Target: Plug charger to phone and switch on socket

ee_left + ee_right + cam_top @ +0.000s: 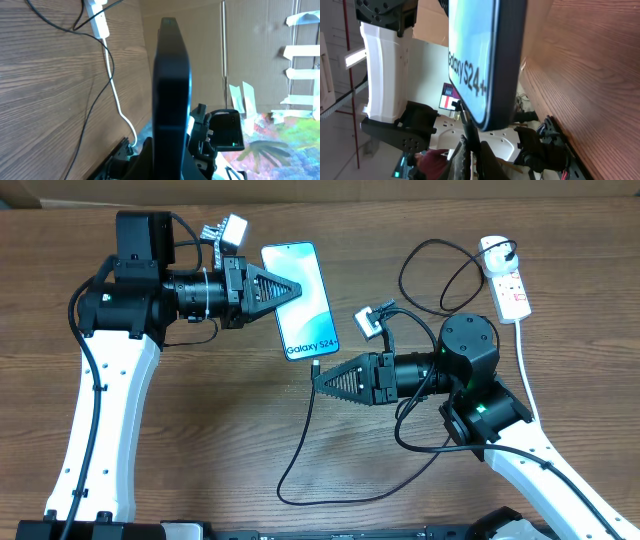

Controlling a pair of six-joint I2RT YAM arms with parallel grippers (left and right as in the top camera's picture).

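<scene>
Left gripper [296, 288]: clamped on the phone [308, 315] from its long side, jaws closed right down onto it, basically working as a vise.
Phone: top middle of the table [200, 450], screen up in the overhead, "Galaxy S24+" end pointing at the right arm. The right wrist view made it look lifted off the wood and tilted.
Right gripper [322, 380]: pinched nearly shut on the charger [297, 445] just behind its connector tip [315, 364], with the tip right at the phone's bottom short edge.
Seated or not: not yet tbh, the metal tip was still showing just outside the phone in the overhead.
Step in hand: pushing the tip in, I reckon.
Doing it well: line the tip up with the phone's long axis, push straight and slow, and let the left side hold firm. Any sideways wiggle and it'd probably skid off the edge.
Socket [510, 285]: far right, well apart from both grippers, and the charger's plug end looked to be in it. The switch comes after.
</scene>
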